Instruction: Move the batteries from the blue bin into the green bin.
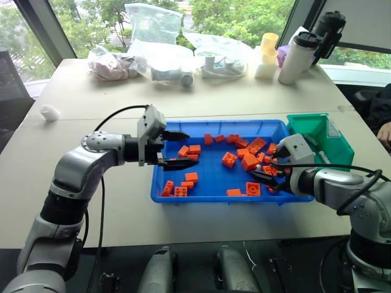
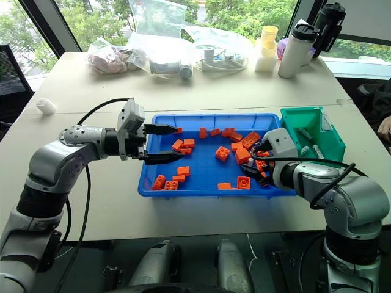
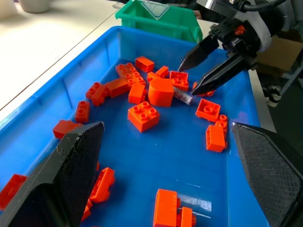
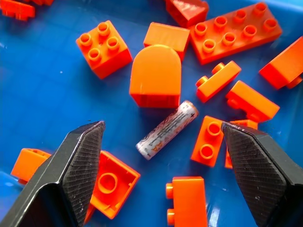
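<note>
Batteries: 1 battery [image 4: 166, 129] lies among orange bricks [image 4: 155, 76] at 3 o'clock in the blue bin [image 1: 214, 177], under the right claw [image 4: 163, 177], spread and empty; some already sit in the green bin [image 2: 317, 146], left claw [image 1: 177, 148] released.

Orange bricks [image 4: 156, 75], blue bin [image 1: 214, 177]

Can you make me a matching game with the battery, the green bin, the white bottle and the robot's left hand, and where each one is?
Things:
1. battery
2. green bin
3. white bottle
4. left hand

Places:
A. standing at the far side of the table
B. lying among orange bricks in the blue bin
C. hovering open over the blue bin's left end
D. against the blue bin's right end

Pairs: 1-B, 2-D, 3-A, 4-C
</note>
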